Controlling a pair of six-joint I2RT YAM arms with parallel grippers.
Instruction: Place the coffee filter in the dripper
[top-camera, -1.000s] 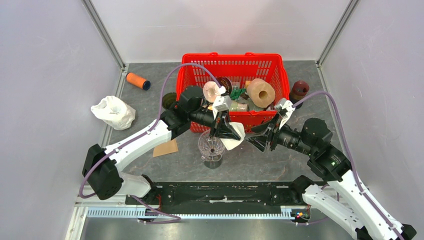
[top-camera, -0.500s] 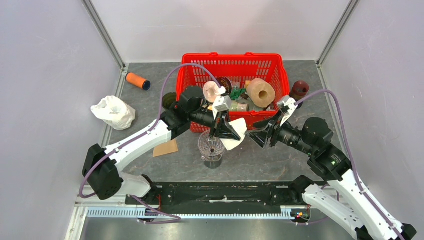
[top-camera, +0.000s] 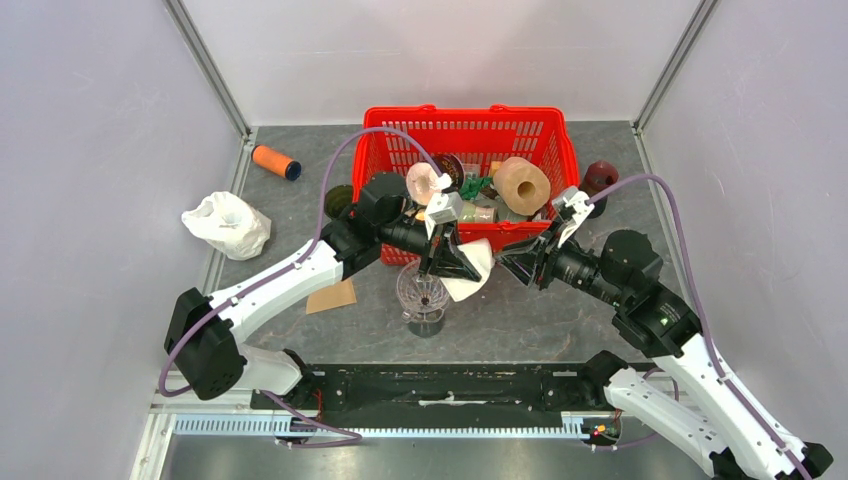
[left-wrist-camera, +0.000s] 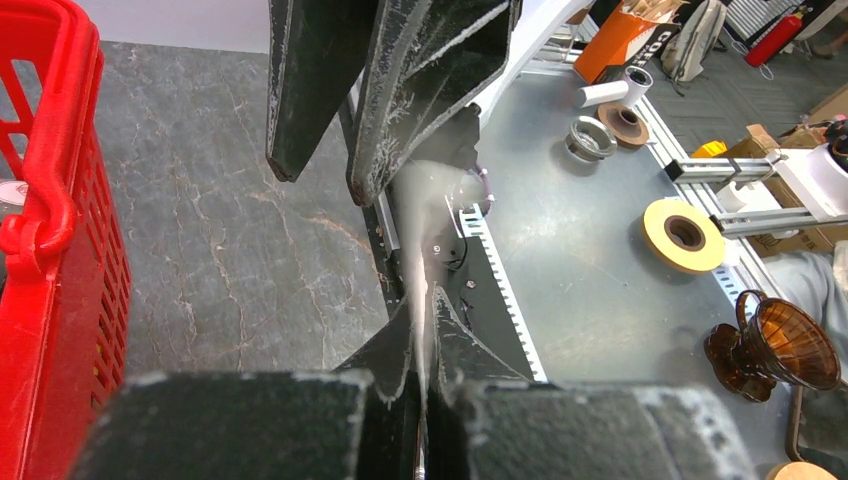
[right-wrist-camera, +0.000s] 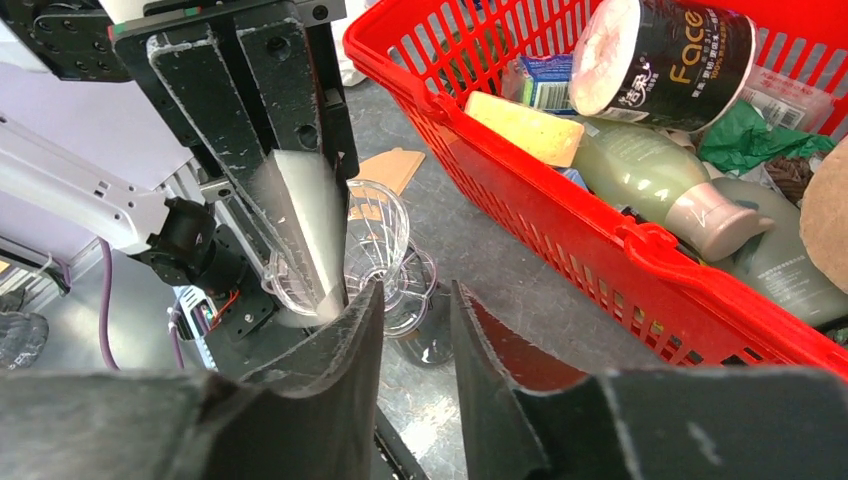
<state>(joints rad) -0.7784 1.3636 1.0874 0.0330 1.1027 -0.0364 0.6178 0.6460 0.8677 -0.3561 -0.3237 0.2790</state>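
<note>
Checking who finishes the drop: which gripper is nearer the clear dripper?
Left. The left gripper, shut on the filter, hangs just above the dripper; the right gripper sits farther right.

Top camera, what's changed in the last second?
The right end effector moved toward the basket, closer to the coffee filter, its jaws narrowing but still apart with nothing between them. Unchanged: the left end effector pinching the filter by the dripper.

The basket (top-camera: 460, 128) is red with lattice walls. The coffee filter (top-camera: 468, 277) is white, the dripper (top-camera: 422, 295) clear. The bench (top-camera: 530, 320) is grey, veined like marble. The roll (top-camera: 274, 160) is orange.
</note>
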